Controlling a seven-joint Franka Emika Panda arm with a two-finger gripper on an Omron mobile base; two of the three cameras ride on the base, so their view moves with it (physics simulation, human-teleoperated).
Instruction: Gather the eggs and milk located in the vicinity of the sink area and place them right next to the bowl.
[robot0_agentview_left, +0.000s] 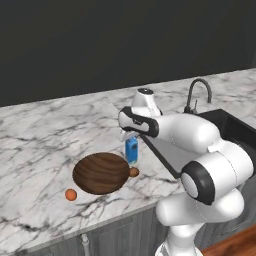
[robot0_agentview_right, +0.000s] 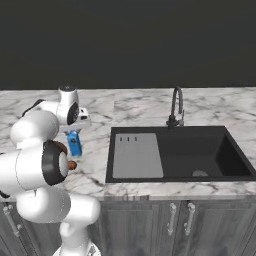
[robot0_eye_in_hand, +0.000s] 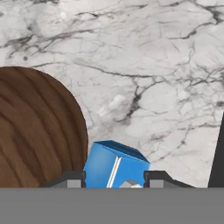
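My hand (robot0_eye_in_hand: 114, 177) sits low over the milk (robot0_agentview_left: 131, 150), with a finger (robot0_eye_in_hand: 72, 178) on each side of the blue carton; the fingers look closed against its sides, though the contact itself is cut off at the bottom of the hand view. The milk stands upright on the marble surface (robot0_agentview_left: 45, 130), just beside the wooden bowl (robot0_agentview_left: 101, 173). One egg (robot0_agentview_left: 134, 172) lies touching the bowl's rim on the sink side, and another egg (robot0_agentview_left: 71, 195) rests near its opposite edge. The sink (robot0_agentview_right: 180, 152) with its arched faucet (robot0_agentview_right: 176, 107) lies well apart from them.
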